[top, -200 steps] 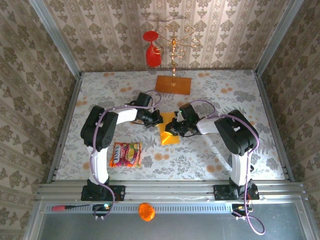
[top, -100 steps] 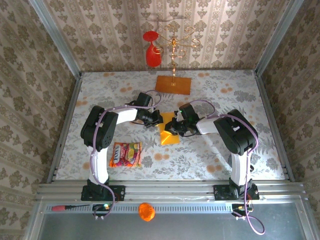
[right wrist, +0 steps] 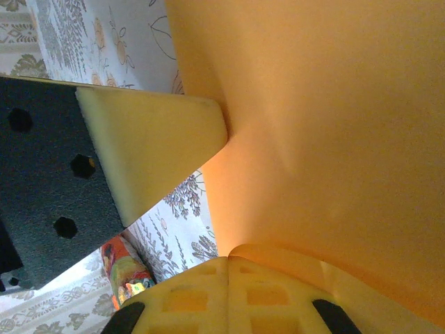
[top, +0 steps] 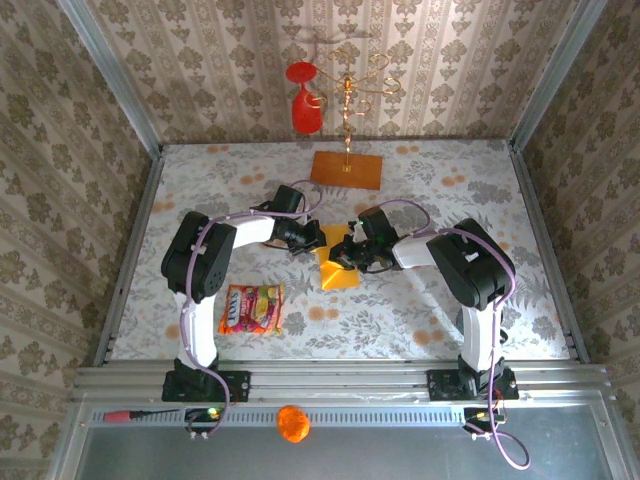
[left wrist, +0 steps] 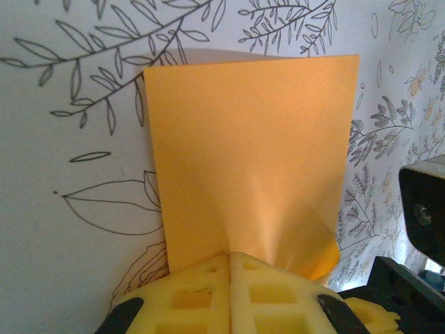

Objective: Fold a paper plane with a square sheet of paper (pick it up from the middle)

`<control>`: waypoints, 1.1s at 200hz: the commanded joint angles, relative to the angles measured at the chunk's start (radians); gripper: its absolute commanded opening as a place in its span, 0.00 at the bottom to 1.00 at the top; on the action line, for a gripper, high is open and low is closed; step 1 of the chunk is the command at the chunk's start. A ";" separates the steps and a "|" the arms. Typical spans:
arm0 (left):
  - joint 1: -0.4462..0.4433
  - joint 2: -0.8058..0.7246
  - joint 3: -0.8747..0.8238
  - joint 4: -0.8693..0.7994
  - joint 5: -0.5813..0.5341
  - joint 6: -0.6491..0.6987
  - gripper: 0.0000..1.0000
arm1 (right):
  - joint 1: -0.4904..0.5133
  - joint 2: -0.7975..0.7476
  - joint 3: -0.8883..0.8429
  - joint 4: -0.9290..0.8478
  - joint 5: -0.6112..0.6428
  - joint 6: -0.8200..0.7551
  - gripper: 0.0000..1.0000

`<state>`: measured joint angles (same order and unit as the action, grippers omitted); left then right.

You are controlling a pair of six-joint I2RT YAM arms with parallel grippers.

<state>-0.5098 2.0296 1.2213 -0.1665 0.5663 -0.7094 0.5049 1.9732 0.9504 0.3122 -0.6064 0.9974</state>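
We grip the square sheet of paper point(left wrist: 250, 153) with left claw point(left wrist: 230, 257) and right claw point(right wrist: 228, 261) both clenched on it, seemingly pinching its middle for a fold.

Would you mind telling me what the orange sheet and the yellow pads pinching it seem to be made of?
The sheet looks like thin matte paper: it buckles softly where pinched and shows no gloss. The pads look like soft foam or rubber, matte, moulded with square pockets; which of the two is unclear.
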 commanded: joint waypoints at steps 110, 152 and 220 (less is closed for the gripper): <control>-0.001 0.021 0.000 -0.043 0.003 0.024 0.08 | 0.003 0.044 0.017 0.014 0.022 0.015 0.01; 0.000 0.015 -0.003 -0.043 0.000 0.022 0.08 | 0.003 0.050 0.018 -0.023 0.042 0.012 0.01; 0.027 -0.048 0.049 -0.014 0.013 -0.013 0.11 | 0.004 0.061 0.009 -0.107 0.069 -0.014 0.16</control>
<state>-0.5018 2.0289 1.2228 -0.1658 0.5777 -0.7147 0.5049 1.9877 0.9607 0.3069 -0.6060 0.9977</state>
